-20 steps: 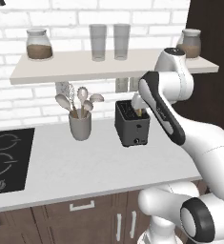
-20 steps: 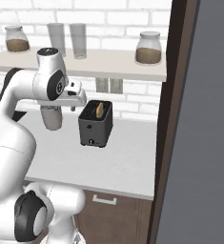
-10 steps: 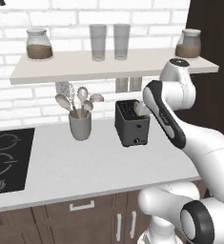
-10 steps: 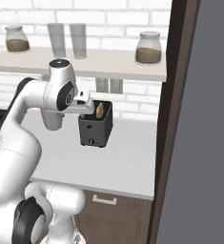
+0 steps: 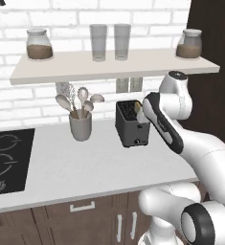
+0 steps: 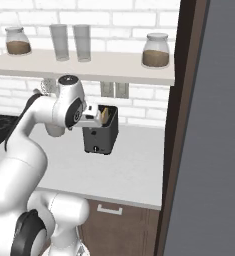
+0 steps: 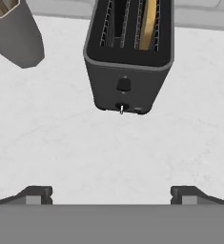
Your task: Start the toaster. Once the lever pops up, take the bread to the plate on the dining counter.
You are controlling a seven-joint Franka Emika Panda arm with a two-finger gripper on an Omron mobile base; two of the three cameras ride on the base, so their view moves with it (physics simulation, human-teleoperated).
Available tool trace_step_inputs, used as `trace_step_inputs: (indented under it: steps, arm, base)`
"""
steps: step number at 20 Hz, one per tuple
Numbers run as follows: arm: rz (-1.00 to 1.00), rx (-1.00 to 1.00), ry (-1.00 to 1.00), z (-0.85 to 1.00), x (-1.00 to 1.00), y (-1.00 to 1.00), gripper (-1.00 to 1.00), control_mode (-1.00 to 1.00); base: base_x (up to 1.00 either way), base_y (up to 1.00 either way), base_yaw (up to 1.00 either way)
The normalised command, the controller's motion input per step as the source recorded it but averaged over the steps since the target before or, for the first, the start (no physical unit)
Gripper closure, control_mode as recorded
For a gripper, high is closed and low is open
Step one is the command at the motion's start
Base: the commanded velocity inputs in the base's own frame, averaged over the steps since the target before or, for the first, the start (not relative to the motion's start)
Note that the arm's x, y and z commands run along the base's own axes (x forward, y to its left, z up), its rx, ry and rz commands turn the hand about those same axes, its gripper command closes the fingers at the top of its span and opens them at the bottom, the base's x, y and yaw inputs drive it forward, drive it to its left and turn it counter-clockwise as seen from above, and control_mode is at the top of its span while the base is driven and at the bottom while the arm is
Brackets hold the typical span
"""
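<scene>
One slice of bread (image 7: 148, 25) is seen standing on edge in a slot of the toaster (image 7: 127, 57), which is set on the white table (image 7: 61, 143) near the utensil cup (image 7: 15, 33) (the narrow end with its lever faces the hand, presumably so it can be pressed). The fingers (image 7: 111, 195) are spread wide apart, hovering short of the toaster with nothing held or touched.

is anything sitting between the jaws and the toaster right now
Nothing visible does. In the hand view the open gripper faces the toaster across bare white counter. The grey utensil holder stands off to one side, clear of that path. The bread sits in a slot.
</scene>
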Motion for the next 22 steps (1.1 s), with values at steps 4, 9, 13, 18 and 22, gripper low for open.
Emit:
trace_step_inputs:
  steps: [4, 9, 13, 18, 22]
  arm:
    - [0.00, 0.00, 0.00, -0.02, 0.22, -0.01, -1.00, -1.00]
    - [-0.01, 0.03, 0.00, -0.03, 0.28, -0.18, -1.00, -1.00]
    - [-0.02, 0.05, 0.00, -0.15, 0.41, -0.27, -1.00, -1.00]
    - [-0.02, 0.03, -0.02, -0.54, 0.21, -0.12, -1.00, -1.00]
    - [0.00, 0.00, -0.02, -0.53, 0.13, 0.01, -1.00, -1.00]
  base:
    - [0.00, 0.00, 0.00]
    - [0.00, 0.00, 0.00]
    - [0.00, 0.00, 0.00]
    - [0.00, 0.00, 0.00]
    - [0.00, 0.00, 0.00]
